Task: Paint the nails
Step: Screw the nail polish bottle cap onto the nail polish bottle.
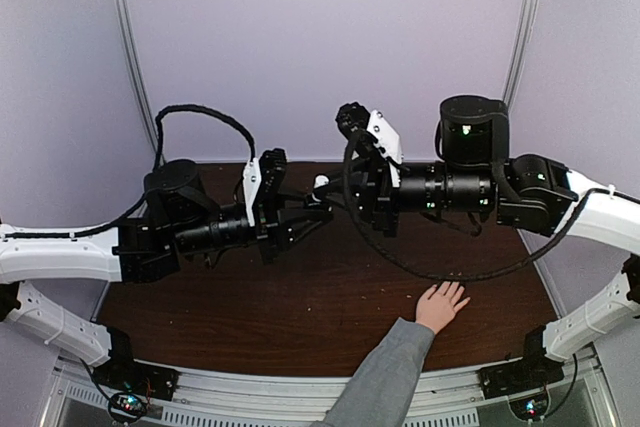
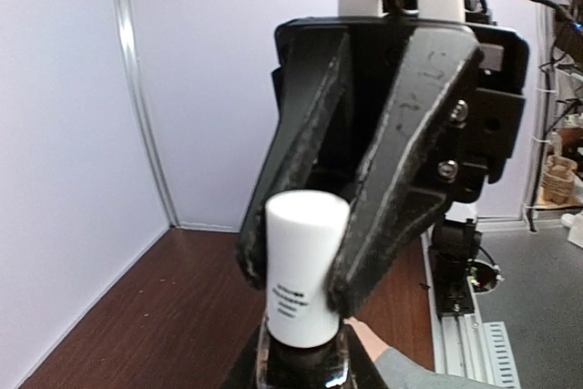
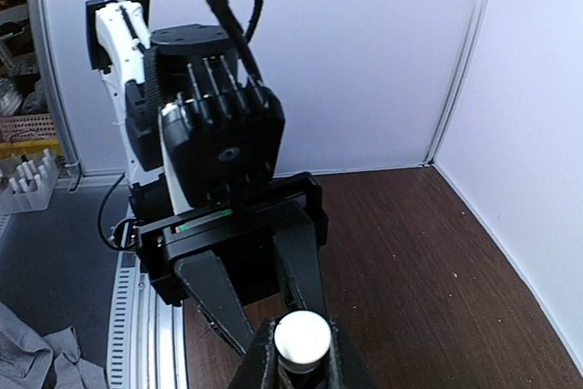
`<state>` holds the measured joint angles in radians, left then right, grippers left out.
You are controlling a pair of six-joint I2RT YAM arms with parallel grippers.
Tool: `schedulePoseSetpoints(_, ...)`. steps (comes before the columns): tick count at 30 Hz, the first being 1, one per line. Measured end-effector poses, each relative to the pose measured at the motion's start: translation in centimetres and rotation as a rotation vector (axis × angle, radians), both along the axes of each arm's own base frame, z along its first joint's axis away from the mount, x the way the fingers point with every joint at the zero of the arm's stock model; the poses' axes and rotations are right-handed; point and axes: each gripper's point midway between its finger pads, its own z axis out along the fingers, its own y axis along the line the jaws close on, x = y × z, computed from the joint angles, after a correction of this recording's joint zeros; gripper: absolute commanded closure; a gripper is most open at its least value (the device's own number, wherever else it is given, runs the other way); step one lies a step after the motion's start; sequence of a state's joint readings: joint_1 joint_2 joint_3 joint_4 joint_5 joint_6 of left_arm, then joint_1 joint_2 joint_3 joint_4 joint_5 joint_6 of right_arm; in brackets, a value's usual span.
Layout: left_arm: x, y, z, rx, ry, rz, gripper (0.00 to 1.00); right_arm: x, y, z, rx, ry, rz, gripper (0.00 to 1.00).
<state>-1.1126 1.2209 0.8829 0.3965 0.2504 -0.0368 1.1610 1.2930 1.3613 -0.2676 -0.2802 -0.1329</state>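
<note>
The step in hand appears to be the opening of the polish, and both arms meet in the air above the middle of the dark brown wooden table (image 1: 300,317) for it. The left gripper (image 1: 318,213) is closed around the small dark glass polish bottle (image 2: 301,366). The right gripper (image 2: 302,284) is clenched on the tall white cylindrical cap (image 2: 305,261), one black finger on each side of it. To do this well, I think the left arm should hold the bottle without moving while the right one turns the cap about its own axis. Then it should draw the cap straight out along that axis, so the brush does not scrape the neck or throw drops. The grip on the cap sits low, near the neck, which should help against slipping. The nails (image 1: 450,289) are on a light-skinned human hand (image 1: 441,305) with a grey sleeve (image 1: 385,372). The hand lies flat with spread fingers near the near edge of the table, to the right of the middle and well apart from the bottle; the nails themselves are too small to make out. The cap carries a few lines of small dark print, but they are too blurred to read, and no brand is legible.
</note>
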Motion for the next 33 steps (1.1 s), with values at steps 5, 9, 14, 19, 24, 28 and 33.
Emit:
schedulePoseSetpoints(5, 3.7, 0.4, -0.8, 0.01, -0.009, 0.208, 1.0, 3.5, 0.3, -0.7, 0.024, 0.028, -0.192, 1.0)
schedulePoseSetpoints(9, 6.0, 0.0, -2.2, 0.025, -0.001, 0.322, 1.0, 5.7, 0.0, -2.2, 0.038, 0.051, -0.331, 1.0)
schedulePoseSetpoints(14, 8.0, -0.1, -4.0, 0.055, 0.015, 0.422, 1.0, 7.5, 0.0, -4.0, 0.034, 0.083, -0.439, 0.99)
schedulePoseSetpoints(19, 8.1, -0.1, -3.8, 0.04, 0.018, 0.426, 1.0, 7.9, -0.2, -3.8, 0.052, 0.087, -0.464, 0.83)
schedulePoseSetpoints(24, 7.4, -0.3, -3.5, 0.037, 0.025, 0.381, 1.0, 7.5, -0.8, -3.8, 0.048, 0.072, -0.46, 0.73)
schedulePoseSetpoints(28, 6.3, -0.5, -2.9, 0.04, 0.029, 0.32, 1.0, 7.0, -2.0, -3.6, 0.043, 0.045, -0.452, 0.54)
schedulePoseSetpoints(33, 4.8, -0.9, -2.4, 0.045, 0.033, 0.229, 1.0, 5.9, -3.1, -2.1, 0.06, 0.004, -0.4, 0.4)
